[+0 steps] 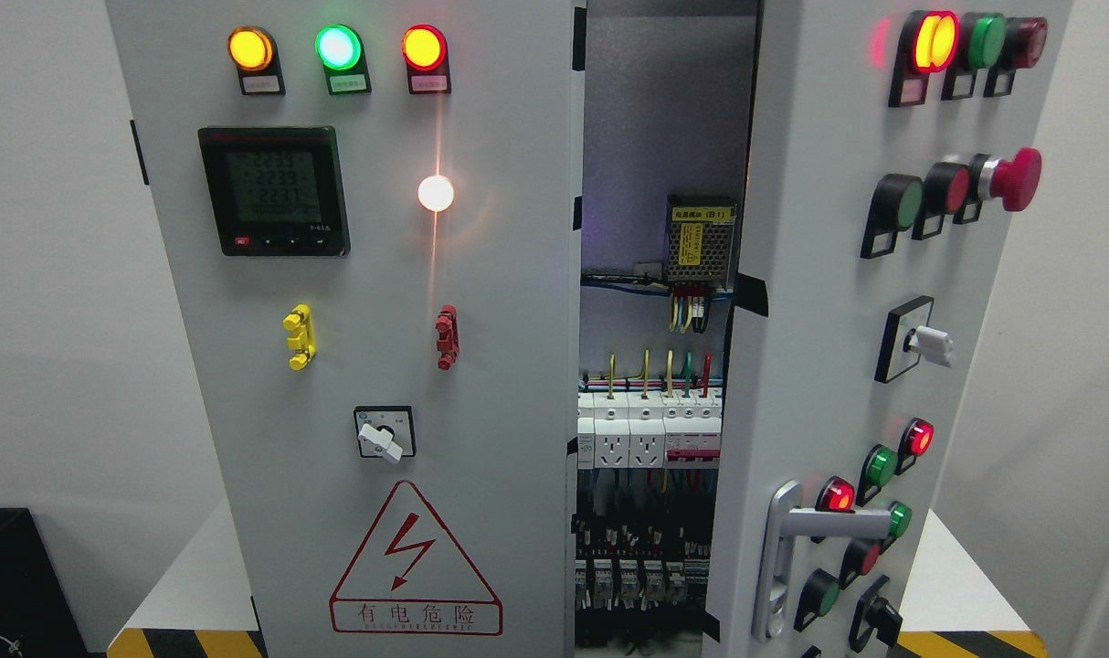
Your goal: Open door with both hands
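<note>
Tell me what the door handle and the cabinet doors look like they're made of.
The door handle looks like cast metal with a satin silver finish, showing soft highlights. The cabinet doors look like sheet metal painted matte light grey, judging by their thin folded edges; the paint hides the base metal.

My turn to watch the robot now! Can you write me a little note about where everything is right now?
Robot hands: neither shows in the head view.
Right door: swung partly open toward the camera, its silver handle low on its left edge.
Left door: looks shut, lamps lit.
The gap shows the breakers and wiring inside the cabinet.
Done: right door started.
Left: probably swing the right door wider, then open the left one.
</note>
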Tool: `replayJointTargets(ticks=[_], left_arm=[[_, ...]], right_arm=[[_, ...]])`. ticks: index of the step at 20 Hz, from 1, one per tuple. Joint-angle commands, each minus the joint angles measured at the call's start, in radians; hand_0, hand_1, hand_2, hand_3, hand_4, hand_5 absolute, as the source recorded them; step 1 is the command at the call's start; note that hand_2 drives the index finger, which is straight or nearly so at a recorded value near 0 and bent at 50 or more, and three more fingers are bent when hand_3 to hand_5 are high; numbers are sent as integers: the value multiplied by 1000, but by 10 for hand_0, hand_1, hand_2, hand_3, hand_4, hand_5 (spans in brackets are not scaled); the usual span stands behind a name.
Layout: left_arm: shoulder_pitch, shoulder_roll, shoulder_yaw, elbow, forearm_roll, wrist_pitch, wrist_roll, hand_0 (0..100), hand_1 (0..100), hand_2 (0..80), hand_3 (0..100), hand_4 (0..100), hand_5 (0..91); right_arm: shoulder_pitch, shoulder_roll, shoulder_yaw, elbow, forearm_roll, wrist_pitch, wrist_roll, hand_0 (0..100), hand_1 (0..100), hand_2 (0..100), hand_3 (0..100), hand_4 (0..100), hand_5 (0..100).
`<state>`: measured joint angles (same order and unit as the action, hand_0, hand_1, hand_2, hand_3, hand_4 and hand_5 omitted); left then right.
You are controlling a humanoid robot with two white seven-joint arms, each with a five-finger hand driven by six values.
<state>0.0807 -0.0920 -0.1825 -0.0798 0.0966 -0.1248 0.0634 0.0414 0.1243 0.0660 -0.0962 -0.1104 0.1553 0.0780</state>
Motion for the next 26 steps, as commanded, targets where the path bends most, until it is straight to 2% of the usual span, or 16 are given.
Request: replayJointTargets(ticks=[1,18,26], left_arm=[[1,0,0,0,0,1,0,0,0,0,0,0,0],[14,8,0,-56,-2,1,0,0,0,0,0,0,0],[203,64,-6,-454,0,-7,0,0,0,0,0,0,0]], right_arm=[[0,0,0,0,0,0,0,0,0,0,0,0,0],[0,0,0,0,0,0,0,0,0,0,0,0,0],[0,0,0,0,0,0,0,0,0,0,0,0,0]])
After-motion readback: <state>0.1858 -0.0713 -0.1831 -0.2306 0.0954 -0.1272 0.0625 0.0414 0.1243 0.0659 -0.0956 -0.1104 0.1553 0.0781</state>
